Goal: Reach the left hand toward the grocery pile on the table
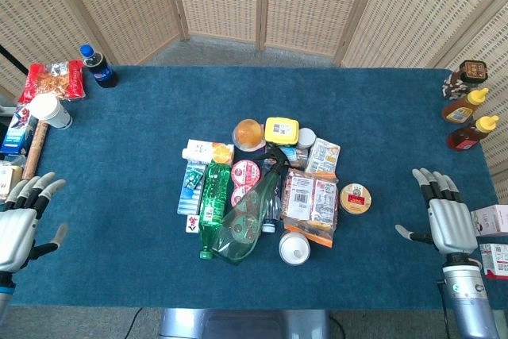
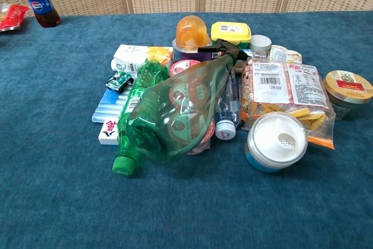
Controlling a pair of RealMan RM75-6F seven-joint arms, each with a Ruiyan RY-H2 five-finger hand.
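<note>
Your left hand [image 1: 17,232] sits at the far left edge of the head view, low in the frame, over the blue table [image 1: 119,140]. Its fingers are spread and extended, thumb out to the side, and it holds nothing. It is well apart from the pile [image 1: 270,192], which lies at the centre of the frame.

Your right hand [image 1: 448,220] is at the lower right of the head view — fingers likewise spread, empty, resting over the table edge. Neither hand appears in the chest view.

The pile, as seen from the chest view: a green bottle [image 2: 137,115] lies on its side with its cap toward the lower left, and a green spray bottle [image 2: 180,112] lies across it and over the items beneath. A white tub [image 2: 277,141] sits at the lower right of the heap, touching a clear snack bag [image 2: 288,94]. A round tin [image 2: 348,88] stands just beside that bag, at the right. At the back sit an orange jelly cup [image 2: 192,30] and a yellow box [image 2: 231,32], side by side.

Elsewhere in the head view — a cola bottle [image 1: 98,67] and a red bag [image 1: 51,81] at upper left, a paper cup [image 1: 49,110] below them, and sauce bottles [image 1: 468,109] at the upper right edge.
</note>
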